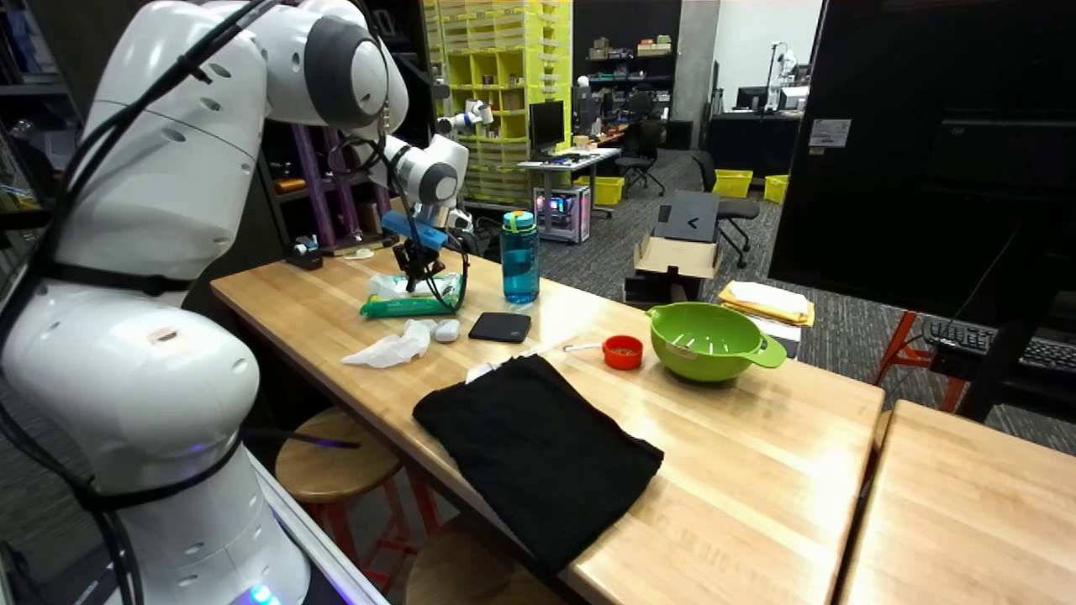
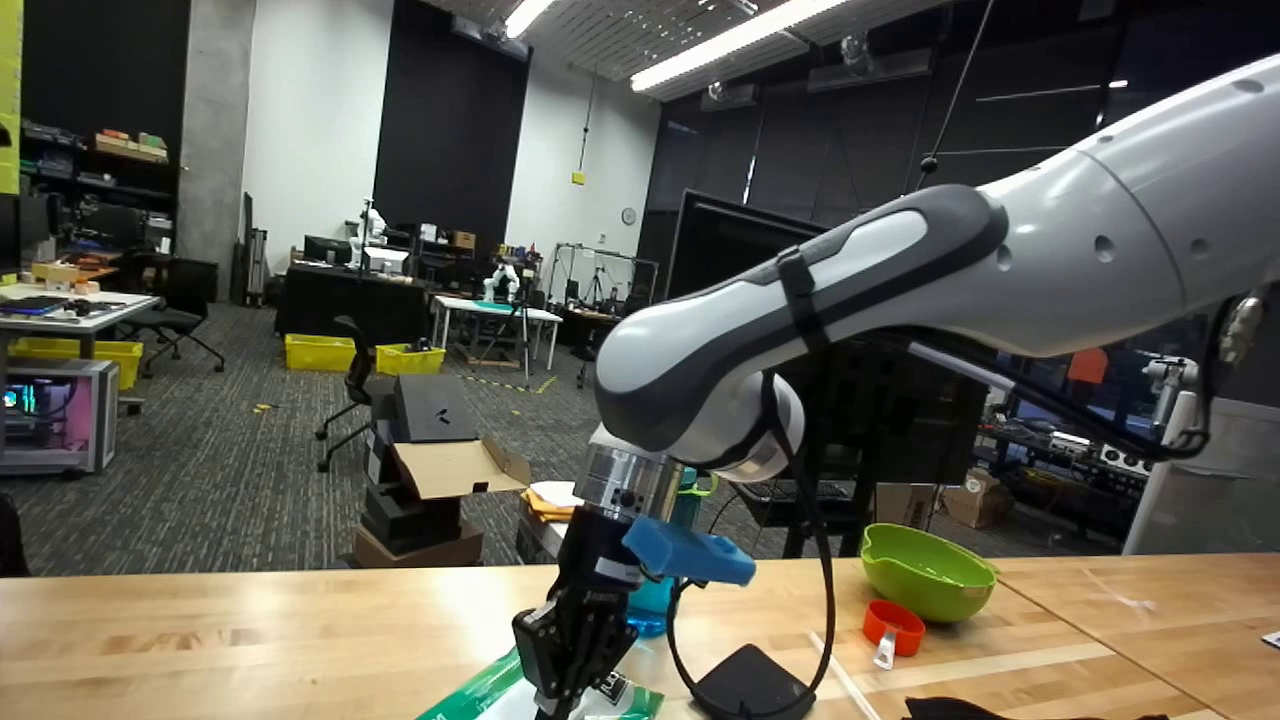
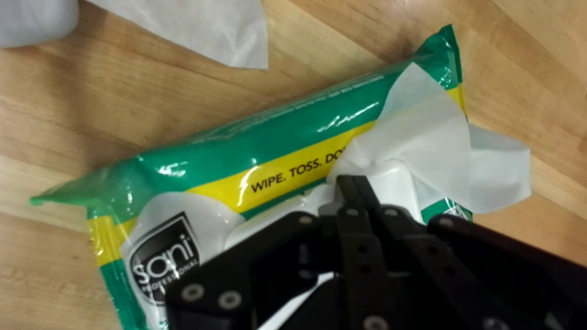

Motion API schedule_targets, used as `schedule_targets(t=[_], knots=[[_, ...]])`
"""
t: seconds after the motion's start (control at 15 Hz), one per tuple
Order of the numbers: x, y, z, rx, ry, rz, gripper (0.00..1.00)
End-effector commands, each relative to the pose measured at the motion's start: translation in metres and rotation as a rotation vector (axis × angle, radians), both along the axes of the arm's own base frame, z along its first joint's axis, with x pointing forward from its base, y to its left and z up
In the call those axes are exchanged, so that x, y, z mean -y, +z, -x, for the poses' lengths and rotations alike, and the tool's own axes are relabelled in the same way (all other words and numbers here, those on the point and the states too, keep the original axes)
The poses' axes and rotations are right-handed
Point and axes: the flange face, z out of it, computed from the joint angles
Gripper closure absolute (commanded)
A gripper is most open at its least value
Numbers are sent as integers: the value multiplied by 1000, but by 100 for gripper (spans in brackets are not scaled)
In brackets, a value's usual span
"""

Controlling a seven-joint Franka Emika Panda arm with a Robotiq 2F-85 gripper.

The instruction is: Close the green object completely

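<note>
In an exterior view, one glossy green packet (image 1: 403, 308) lies on the wooden worktop (image 1: 714, 479). In an exterior view, one rounded bowl (image 2: 930, 575) stands well apart. In the wrist view, the pincer (image 3: 353, 184) is closed over the packet's white plastic lid (image 3: 400, 185), one wrinkled wipe (image 3: 426, 137) beside it, contact unclear.

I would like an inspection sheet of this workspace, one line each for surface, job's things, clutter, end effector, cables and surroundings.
Surface: wooden table, reflecting light; narrow gap to second table.
Job's things: green wipes packet lying flat; white sheet extends past one end; white lid partly hidden, closure unclear.
Clutter: black cloth reaching the edge, upright teal bottle, red cup, green bowl, white tissue.
End effector: shut, at the lid; contact unclear.
Cables: black cable loops beside the end effector.
Surroundings: wooden stools beside the table; open box beyond.
</note>
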Motion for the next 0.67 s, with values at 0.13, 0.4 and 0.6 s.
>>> schedule_targets(t=[0.13,0.4,0.6], knots=[[3,8,7,-33,-7,-49,100],[4,8,9,-57,-2,-28,100],[7,7,11,-77,2,0,100]])
